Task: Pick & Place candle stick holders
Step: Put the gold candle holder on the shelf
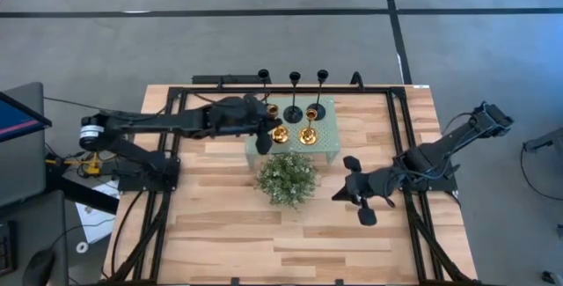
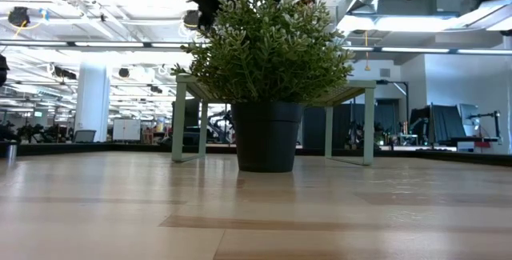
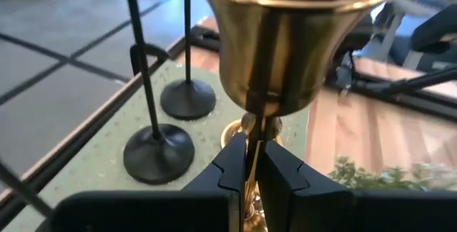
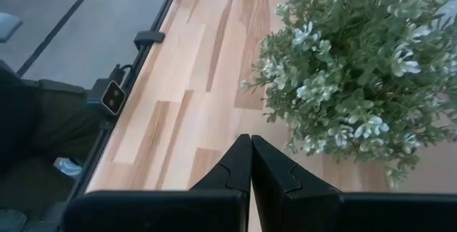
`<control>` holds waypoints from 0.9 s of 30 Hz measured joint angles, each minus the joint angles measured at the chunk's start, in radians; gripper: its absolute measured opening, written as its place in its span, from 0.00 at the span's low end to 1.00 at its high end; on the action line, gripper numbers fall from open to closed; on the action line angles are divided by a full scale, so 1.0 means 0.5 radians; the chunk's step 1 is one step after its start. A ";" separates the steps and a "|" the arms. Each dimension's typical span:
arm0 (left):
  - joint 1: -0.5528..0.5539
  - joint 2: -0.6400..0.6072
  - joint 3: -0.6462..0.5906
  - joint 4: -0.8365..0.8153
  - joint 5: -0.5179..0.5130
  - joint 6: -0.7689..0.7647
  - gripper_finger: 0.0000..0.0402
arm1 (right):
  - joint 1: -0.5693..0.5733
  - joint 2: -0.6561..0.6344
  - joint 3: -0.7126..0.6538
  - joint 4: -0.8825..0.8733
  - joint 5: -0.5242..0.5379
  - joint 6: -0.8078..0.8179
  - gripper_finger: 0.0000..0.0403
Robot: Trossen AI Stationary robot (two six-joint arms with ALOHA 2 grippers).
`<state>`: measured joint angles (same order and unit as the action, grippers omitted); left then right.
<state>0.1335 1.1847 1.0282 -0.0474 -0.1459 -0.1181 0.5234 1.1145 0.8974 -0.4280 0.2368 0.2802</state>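
The plant (image 1: 287, 178) stands at the centre of the table (image 1: 220, 224), just below the green stand (image 1: 327, 138), blocking a straight reach from the lower edge. On the stand, black candle holders (image 1: 293, 110) and gold ones (image 1: 307, 133) crowd close together. Bare wood lies open at lower left and lower right.

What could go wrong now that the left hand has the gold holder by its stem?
1. The left hand pinches only the thin stem of the gold holder, under a wide, heavy-looking cup; it may tilt or slip when lifted.
2. Two black holders stand close beside it on the green stand; a sideways move could topple them.
3. The plant sits just in front of the stand, so a low carry could brush it.
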 joint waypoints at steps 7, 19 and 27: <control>0.000 0.156 0.089 -0.056 -0.043 0.001 0.05 | 0.002 0.000 0.000 -0.013 0.001 0.018 0.00; -0.069 0.167 0.089 -0.100 -0.205 -0.001 0.05 | 0.002 0.000 0.000 -0.013 0.001 0.018 0.00; -0.134 0.167 0.089 -0.100 -0.322 0.001 0.05 | -0.004 0.001 0.000 -0.013 0.001 0.018 0.00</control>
<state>0.0664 1.2682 1.0725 -0.0974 -0.3070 -0.1177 0.5213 1.1149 0.8974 -0.4343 0.2371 0.2893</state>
